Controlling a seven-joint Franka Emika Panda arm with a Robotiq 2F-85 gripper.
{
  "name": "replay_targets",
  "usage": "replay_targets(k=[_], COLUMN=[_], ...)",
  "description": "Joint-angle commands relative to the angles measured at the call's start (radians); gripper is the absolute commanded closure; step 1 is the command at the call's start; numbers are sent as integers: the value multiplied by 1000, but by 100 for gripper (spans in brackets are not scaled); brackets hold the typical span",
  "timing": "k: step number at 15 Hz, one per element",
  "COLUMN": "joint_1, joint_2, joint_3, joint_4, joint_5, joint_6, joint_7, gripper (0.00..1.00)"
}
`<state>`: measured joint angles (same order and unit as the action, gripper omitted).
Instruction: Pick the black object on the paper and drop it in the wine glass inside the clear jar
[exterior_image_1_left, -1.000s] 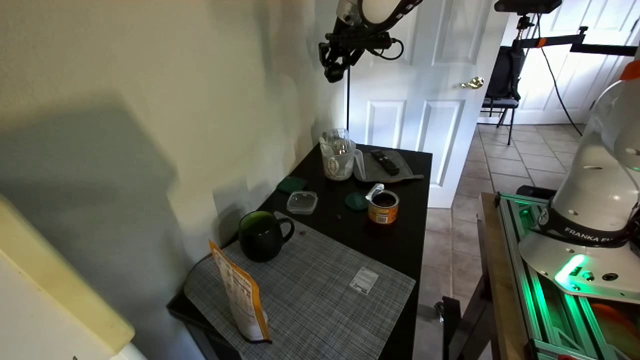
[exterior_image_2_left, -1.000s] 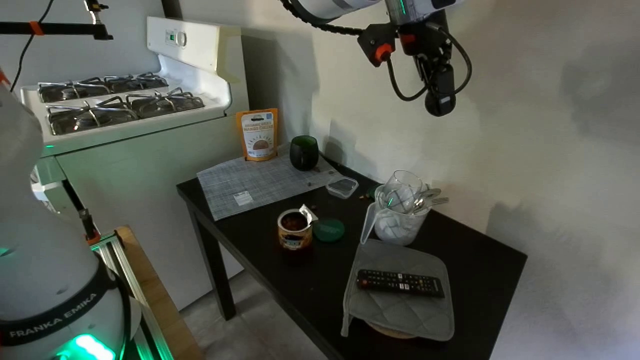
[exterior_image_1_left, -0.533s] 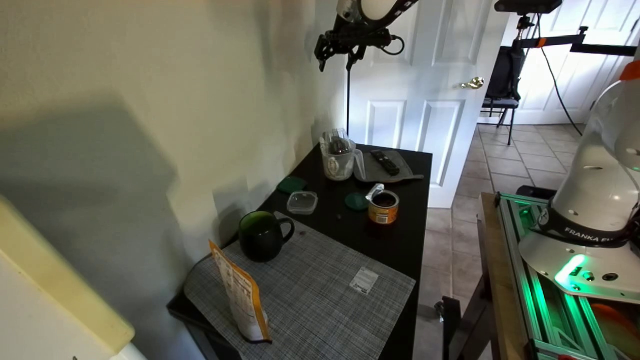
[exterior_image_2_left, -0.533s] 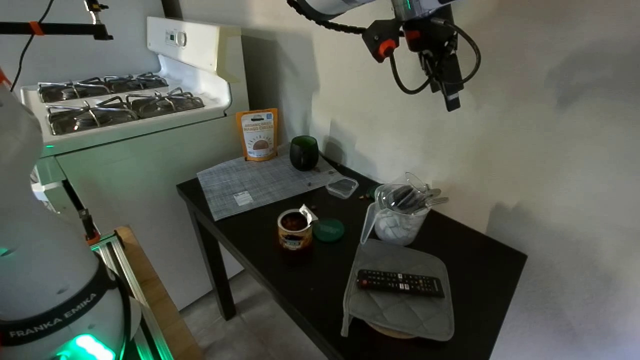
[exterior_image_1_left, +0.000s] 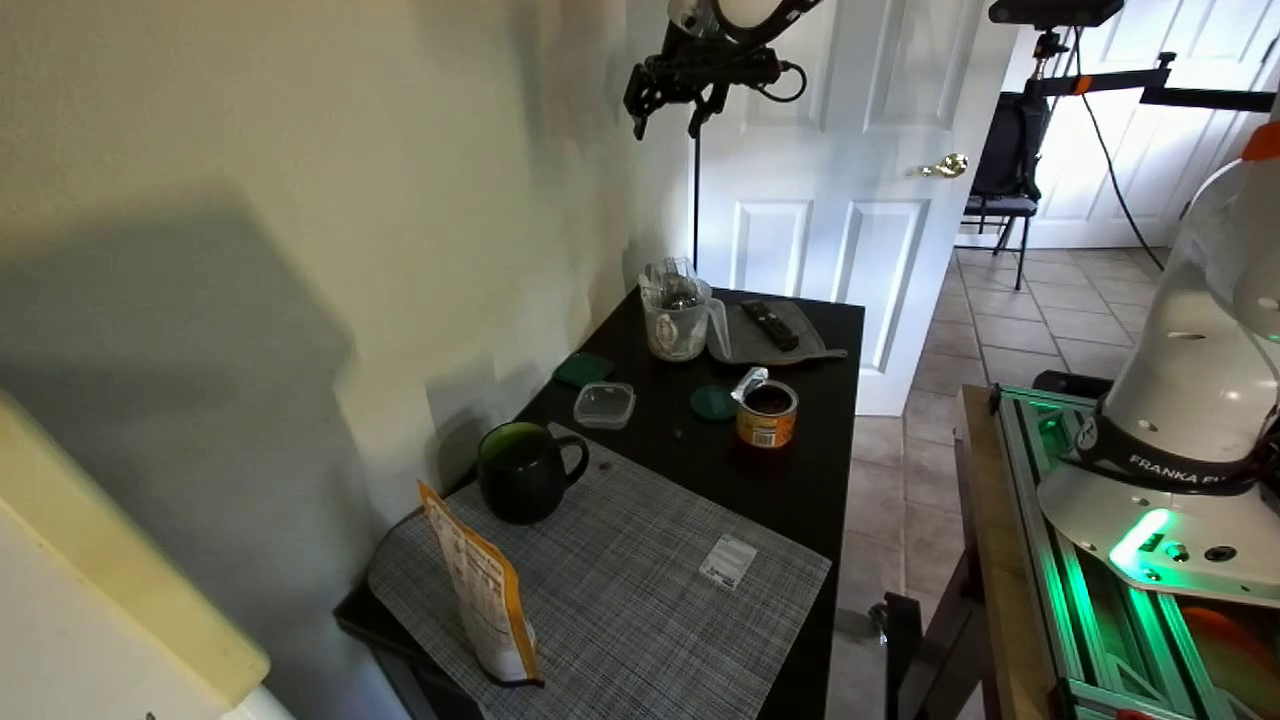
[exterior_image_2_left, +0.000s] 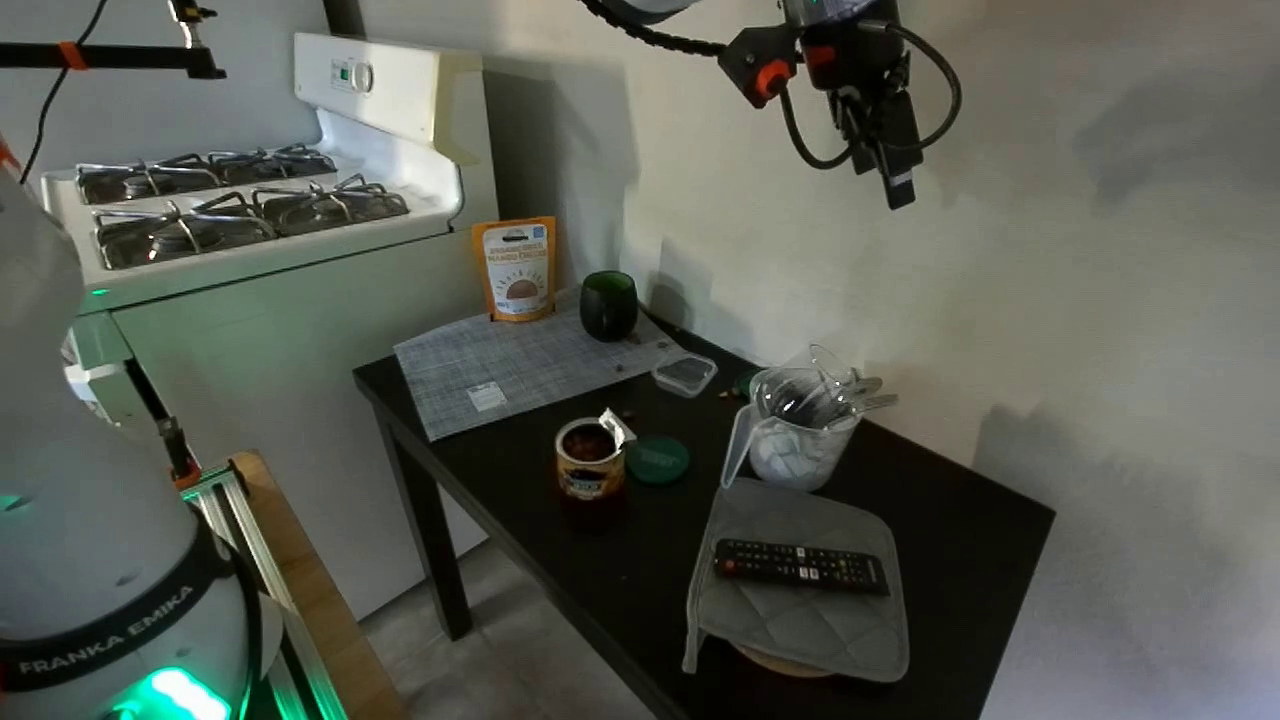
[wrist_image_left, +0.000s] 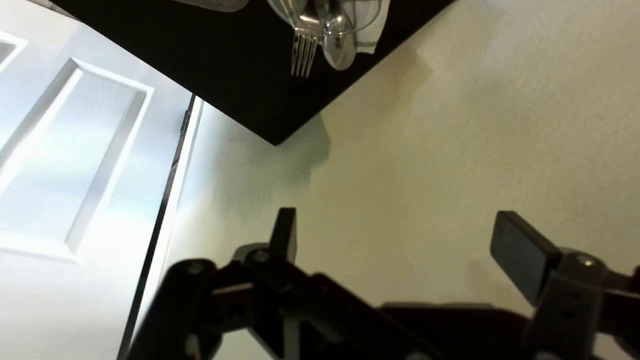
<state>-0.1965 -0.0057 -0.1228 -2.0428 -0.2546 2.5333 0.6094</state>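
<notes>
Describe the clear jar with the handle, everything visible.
The clear, colourless jar looks like plastic or glass, with a pale handle down one side. It stands upright on the black rectangular tabletop, near the plain pale wall. Crumpled-looking white material shows through its side. A clear wine glass leans inside; a silver metal fork and silver metal spoon stick out of its top. Whether the handle touches the grey quilted pad cannot be told.

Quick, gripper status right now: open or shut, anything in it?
Gripper: open wide, holding nothing.
</notes>
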Motion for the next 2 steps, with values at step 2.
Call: replay_targets(k=[2], joint_1=[13], joint_2=[2], joint_3=[-15], joint_4=[3], joint_5=[3], joint_6=[-2], joint_7=[-5], gripper=[0])
